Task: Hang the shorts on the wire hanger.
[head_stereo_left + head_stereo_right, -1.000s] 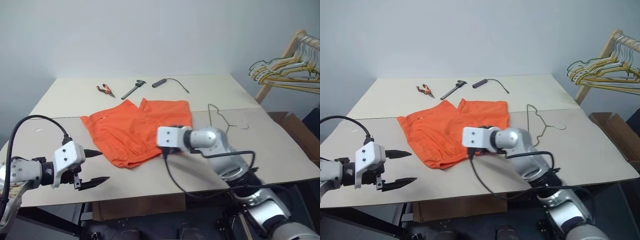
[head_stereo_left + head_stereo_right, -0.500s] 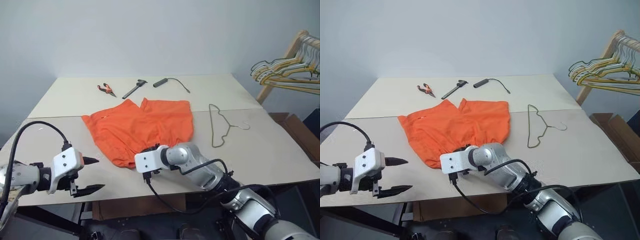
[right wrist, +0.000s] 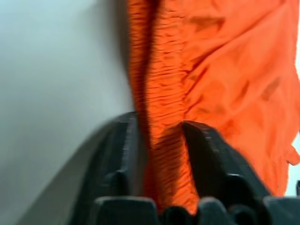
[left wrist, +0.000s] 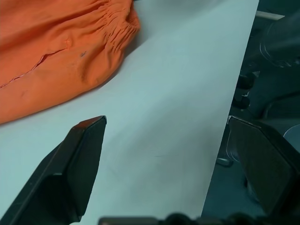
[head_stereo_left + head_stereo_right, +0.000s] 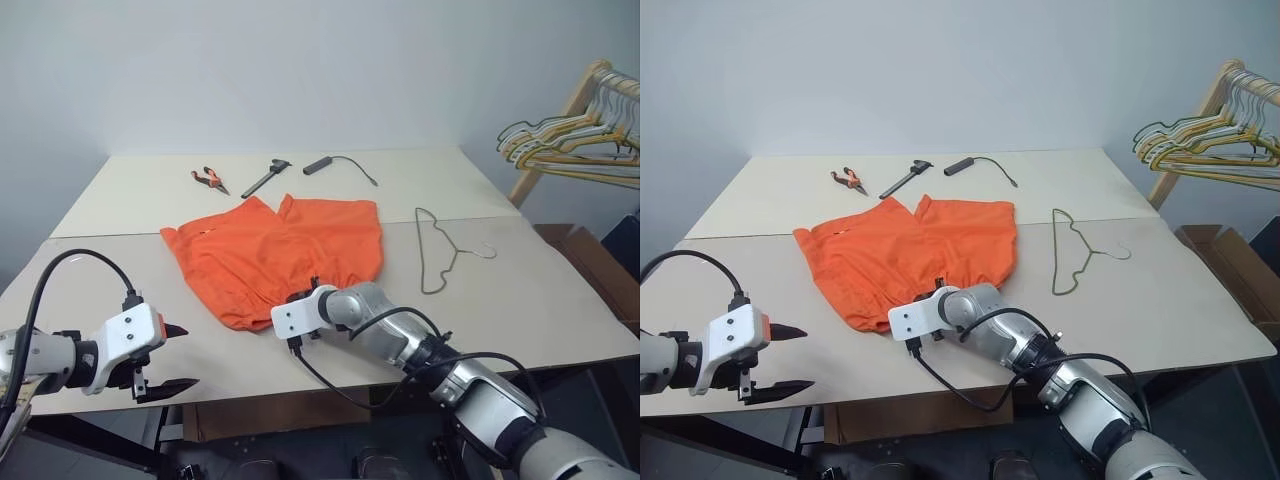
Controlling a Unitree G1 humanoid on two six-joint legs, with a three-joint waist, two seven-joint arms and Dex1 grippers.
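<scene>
Bench [image 5: 560,300] of pale beige board, seen from our head cameras, with the bright orange fabric shorts [image 5: 275,250] lying flat near its middle, waistband toward the near edge and the two legs pointing far. We place our right hand [image 3: 159,154] at the near waistband: the wrist view shows its two black fingers [image 3: 206,154] standing on either side of the gathered elastic band, pinching the fabric between them. Our left hand [image 5: 165,360] hangs over the near left corner of the bench, well apart from the shorts, its two black fingers spread wide with nothing between them. The thin olive-green wire hanger [image 5: 440,250] lies flat on the bench to the right of the shorts, apart from them, its silvery hook pointing right. Along the far side we see orange-handled pliers [image 5: 210,180], a black hand tool [image 5: 266,178] beside them, and a black cable with a cylindrical plug [image 5: 335,163]. At the far right, off the bench, a wooden rack [image 5: 560,130] carries a bunch of yellow, green and pale wire hangers [image 5: 575,140].
</scene>
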